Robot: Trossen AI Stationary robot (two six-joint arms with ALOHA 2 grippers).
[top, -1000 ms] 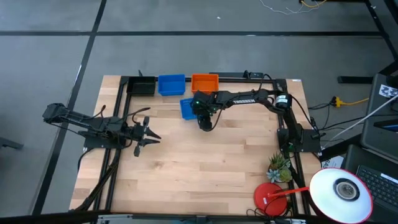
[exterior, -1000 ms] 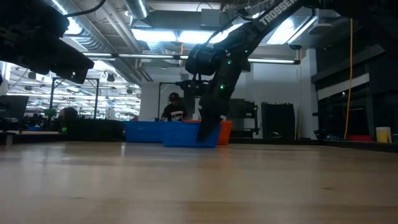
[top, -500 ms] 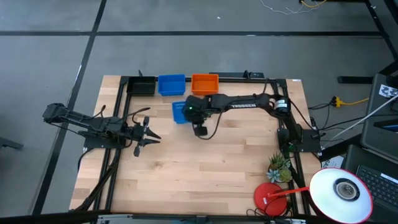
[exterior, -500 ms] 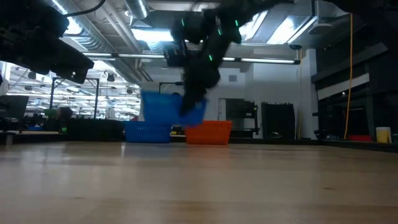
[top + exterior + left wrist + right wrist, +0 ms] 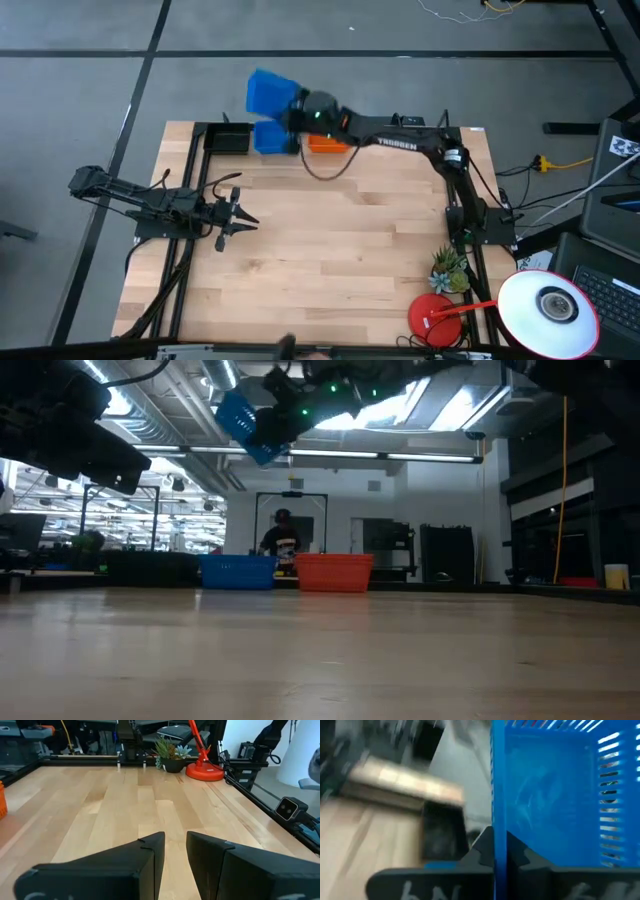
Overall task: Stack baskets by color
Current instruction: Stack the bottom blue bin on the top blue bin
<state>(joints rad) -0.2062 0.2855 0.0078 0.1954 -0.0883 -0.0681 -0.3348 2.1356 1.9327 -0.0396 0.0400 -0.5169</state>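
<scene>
My right gripper (image 5: 293,104) is raised above the table's far edge, shut on a blue basket (image 5: 268,92) that shows high up in the low view (image 5: 243,422). Below it a second blue basket (image 5: 270,139) rests on its base on the table, between a black basket (image 5: 229,139) and an orange basket (image 5: 325,144) that the arm partly hides. My left gripper (image 5: 236,214) waits open at the table's left, holding nothing. My right gripper pinches one side wall of the blue basket at its rim (image 5: 499,820) between its two fingers, one finger (image 5: 481,847) outside and one inside. The fingers reach nearly level toward the table's far left. The basket is lifted clear and tilted on its side, its slotted walls (image 5: 610,795) standing upright.
A red lamp base (image 5: 435,318), its white lamp head (image 5: 548,305) and a small plant (image 5: 450,268) stand at the near right corner. A black frame (image 5: 200,170) runs along the table's edges. A person (image 5: 284,540) shows far behind the table. Bare wood (image 5: 340,250) fills the middle.
My right gripper has lifted the blue basket off the table, rising high and moving toward the far left edge while tipping from pointing down to nearly level. The basket has turned from lying flat to standing on its side in the air.
</scene>
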